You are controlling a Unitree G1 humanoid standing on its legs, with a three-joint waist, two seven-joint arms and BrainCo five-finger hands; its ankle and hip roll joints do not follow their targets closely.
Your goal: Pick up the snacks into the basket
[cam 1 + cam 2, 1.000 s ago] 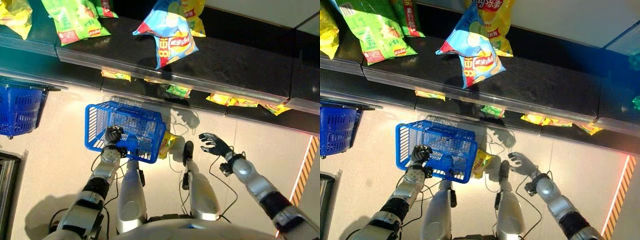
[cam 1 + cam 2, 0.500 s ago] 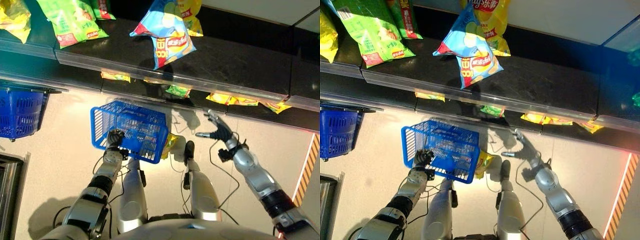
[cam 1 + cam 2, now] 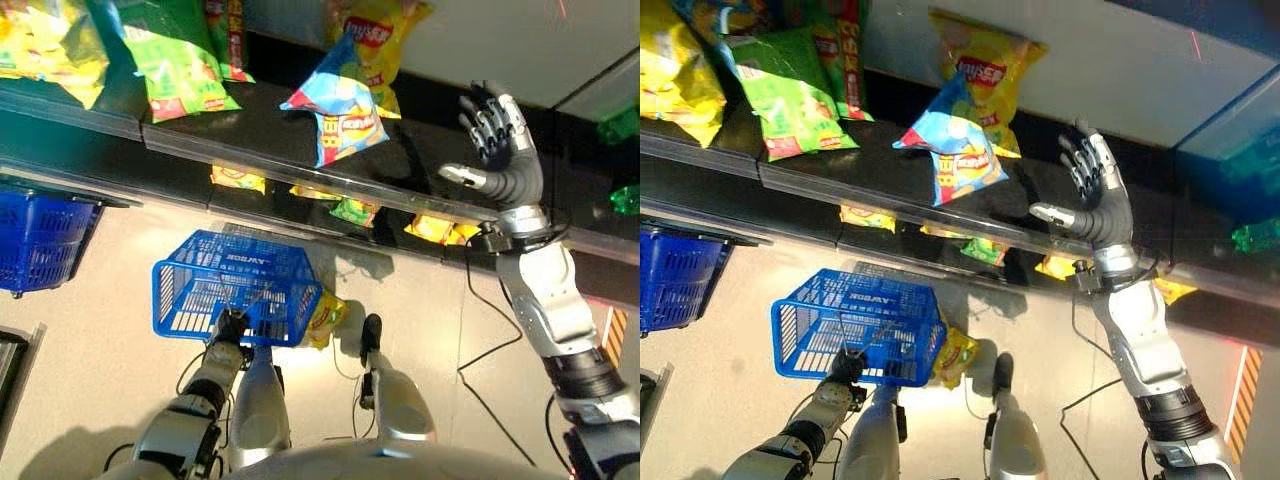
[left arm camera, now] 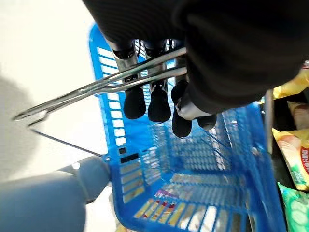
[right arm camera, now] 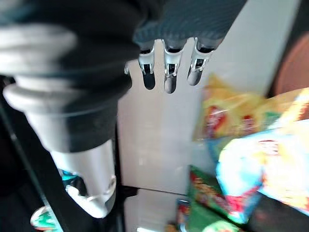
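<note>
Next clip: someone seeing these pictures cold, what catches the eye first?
The raised right hand, fingers spread open, up at the dark shelf just right of a light blue snack bag and a yellow one behind it. Below, the left hand grips the wire handle of a blue basket held above the floor.

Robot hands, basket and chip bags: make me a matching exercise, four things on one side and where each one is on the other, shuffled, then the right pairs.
Things:
1. left robot hand
2. right robot hand
3. light blue chip bag
4. blue basket

Places or states:
A. lying on the dark shelf
B. hanging over the floor from its wire handle
C. curled round the wire handle
D. open, raised at shelf height right of the bags

Pairs: 1-C, 2-D, 3-A, 4-B
</note>
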